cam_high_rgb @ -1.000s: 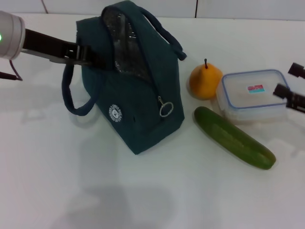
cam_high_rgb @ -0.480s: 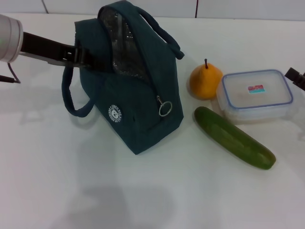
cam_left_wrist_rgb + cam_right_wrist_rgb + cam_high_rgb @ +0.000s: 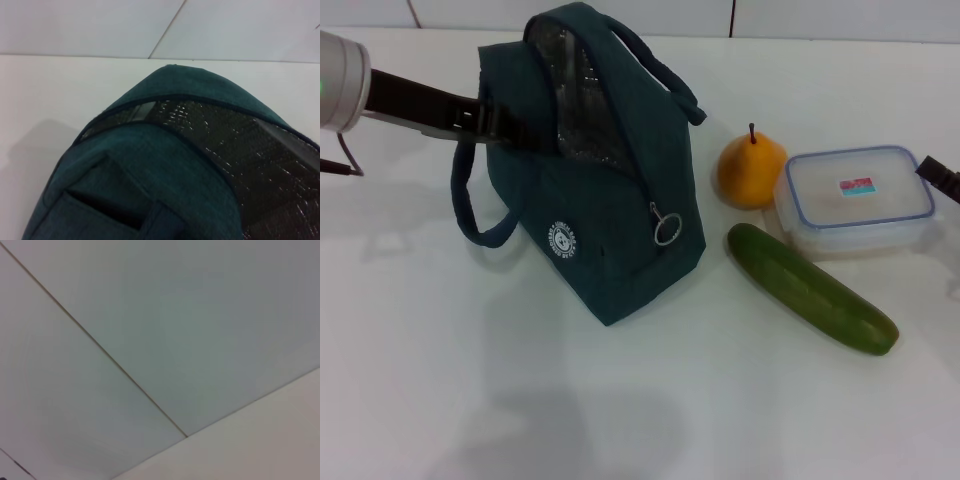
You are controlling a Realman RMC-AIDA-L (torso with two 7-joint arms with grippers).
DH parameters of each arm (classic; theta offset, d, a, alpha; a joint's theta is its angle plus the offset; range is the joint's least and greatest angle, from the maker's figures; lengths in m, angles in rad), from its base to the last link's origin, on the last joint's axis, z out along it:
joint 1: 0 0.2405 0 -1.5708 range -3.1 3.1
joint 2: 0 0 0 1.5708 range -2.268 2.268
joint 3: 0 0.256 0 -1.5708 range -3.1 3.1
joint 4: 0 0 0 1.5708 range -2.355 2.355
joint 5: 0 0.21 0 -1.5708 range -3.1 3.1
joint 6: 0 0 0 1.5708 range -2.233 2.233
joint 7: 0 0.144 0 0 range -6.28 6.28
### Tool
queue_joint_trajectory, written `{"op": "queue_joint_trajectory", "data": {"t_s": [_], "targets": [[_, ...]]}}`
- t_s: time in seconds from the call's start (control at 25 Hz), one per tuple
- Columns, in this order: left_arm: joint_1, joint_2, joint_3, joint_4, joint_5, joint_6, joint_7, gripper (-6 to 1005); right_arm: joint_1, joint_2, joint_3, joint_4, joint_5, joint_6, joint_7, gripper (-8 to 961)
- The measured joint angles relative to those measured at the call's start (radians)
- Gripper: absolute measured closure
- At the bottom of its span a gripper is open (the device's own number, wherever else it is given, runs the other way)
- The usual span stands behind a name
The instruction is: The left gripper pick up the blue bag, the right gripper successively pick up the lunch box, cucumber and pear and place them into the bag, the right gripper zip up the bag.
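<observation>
White table carries everything; I log items from biggest down. Bag stands near the centre-left, tilted, mouth unzipped with the foil lining showing, one loop handle hanging on the left side. Left gripper is at the bag's upper left edge and I judge it clamped on the fabric there; its wrist view is filled by the bag's rim and lining, which fits that reading. Cucumber lies diagonally to the right of the bag, just in front of the lunch box, close to or touching its base. Pear sits upright, touching or almost touching the box's left side. Right gripper shows only as a dark tip at the frame edge beside the box; I cannot tell how its fingers stand.

Step in hand, as I judge it: first pick, the lunch box. I would keep the bag mouth held wide, take the box across its short sides, and lift straight up so the pear and cucumber are not nudged.
</observation>
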Motion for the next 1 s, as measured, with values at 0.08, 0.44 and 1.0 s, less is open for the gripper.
{"op": "queue_joint_trajectory", "data": {"t_s": [0.08,0.44,1.0], "targets": [[0.001,-0.001,0.0,0.0,0.0,0.0,0.001,956,0.003,0.001,0.0,0.013,0.002,0.001,0.0,82],[0.005,-0.003,0.002,-0.002,0.002,0.01,0.018,956,0.026,0.003,0.0,0.045,0.007,-0.002,0.037,82],[-0.006,0.003,0.002,0.009,0.003,0.012,0.036,957,0.047,0.002,-0.011,0.051,0.003,-0.031,0.15,102]]}}
